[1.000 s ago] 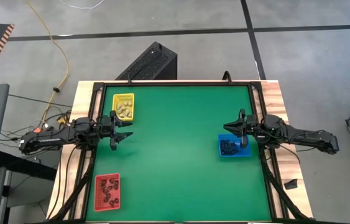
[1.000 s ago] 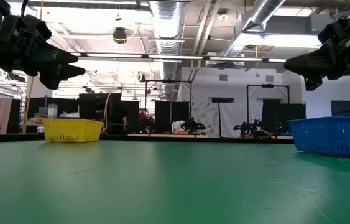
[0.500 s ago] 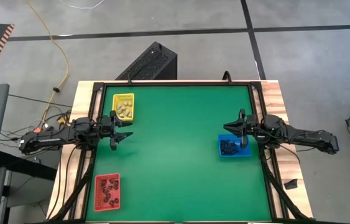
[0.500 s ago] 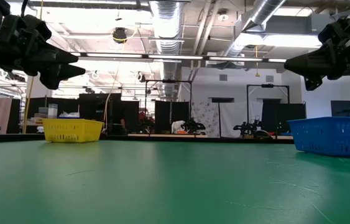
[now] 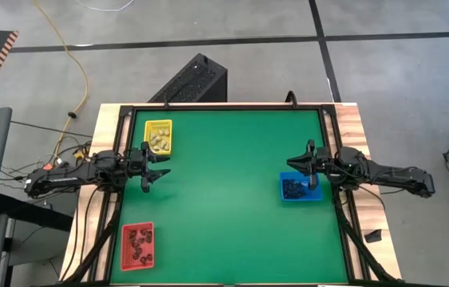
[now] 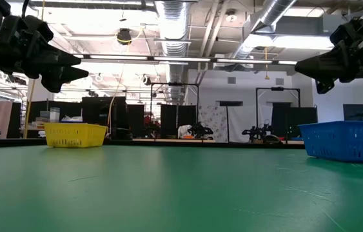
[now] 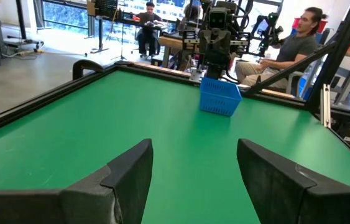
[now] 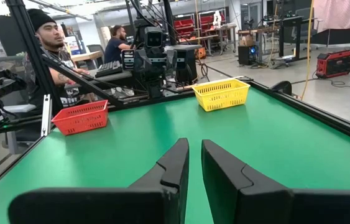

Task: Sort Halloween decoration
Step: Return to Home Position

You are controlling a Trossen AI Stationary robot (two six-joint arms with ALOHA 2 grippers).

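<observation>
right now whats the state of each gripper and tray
left gripper: open, empty, raised beside the yellow tray
right gripper: slightly open, empty, raised by the blue tray
yellow tray: upright, holds whitish trinkets
blue tray: upright, holds black trinkets
red tray: upright, holds dark trinkets

Whitish-cream trinkets (image 5: 159, 141): a small pale heap bunched together in the yellow tray (image 5: 158, 123), on the table's left side; single shapes too tiny to tell; black trinkets (image 5: 293, 188): a dense dark cluster in the blue tray (image 5: 300, 198) at the table's right edge, crowded toward the tray's left half; dark trinkets (image 5: 138, 244): lying loosely in the red tray (image 5: 124, 247) at the left corner, well apart from the yellow tray, several with gaps between them.
</observation>
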